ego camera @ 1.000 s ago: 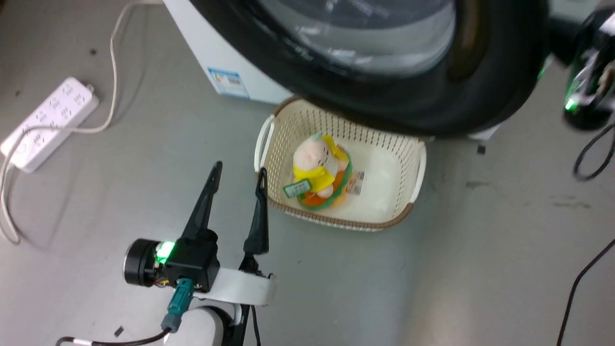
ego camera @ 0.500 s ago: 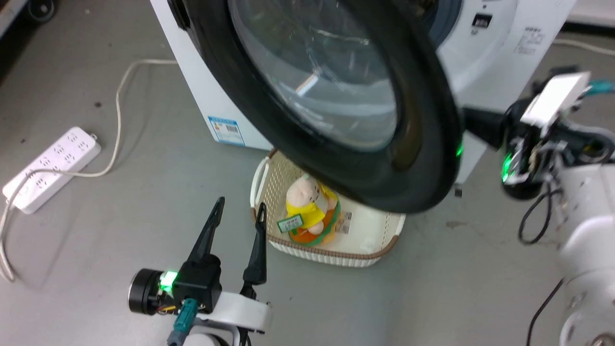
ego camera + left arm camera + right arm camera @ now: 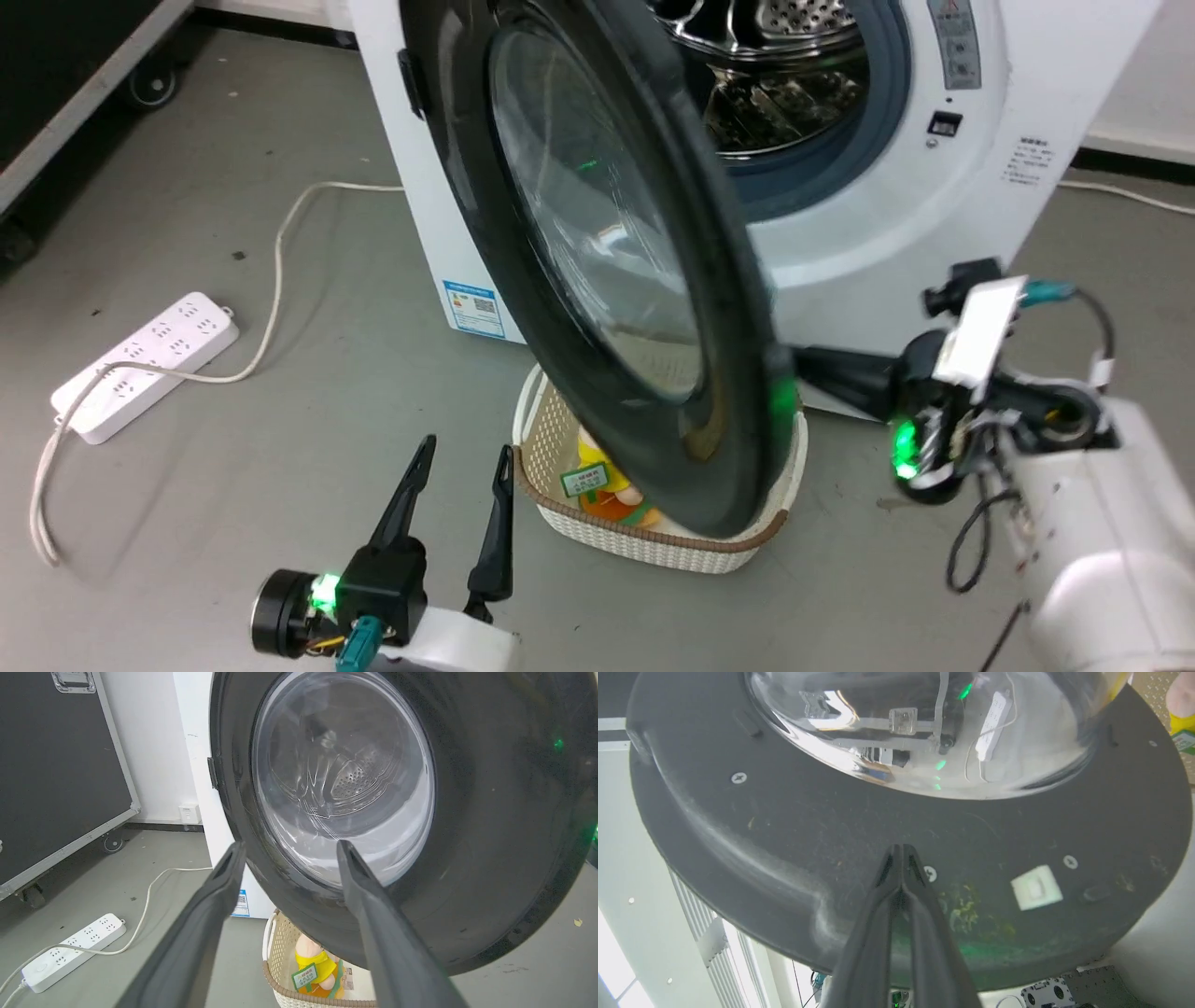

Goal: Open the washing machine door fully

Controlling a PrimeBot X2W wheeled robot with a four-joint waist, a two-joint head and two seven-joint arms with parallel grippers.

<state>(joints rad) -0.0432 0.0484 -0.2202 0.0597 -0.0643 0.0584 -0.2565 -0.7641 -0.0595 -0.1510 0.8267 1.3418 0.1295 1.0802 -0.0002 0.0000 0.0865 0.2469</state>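
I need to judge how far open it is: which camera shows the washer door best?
The head view: the door stands swung away from the washer, drum uncovered. The left wrist view gives its outer face close up; the right wrist view its inner face, with the shut right tool at it.

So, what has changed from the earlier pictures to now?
The head camera tilted up; the drum now shows. The washing machine door seems swung wider, leftward, the shut right claw against its inner face. The left claw stayed open; basket and power strip stayed put.
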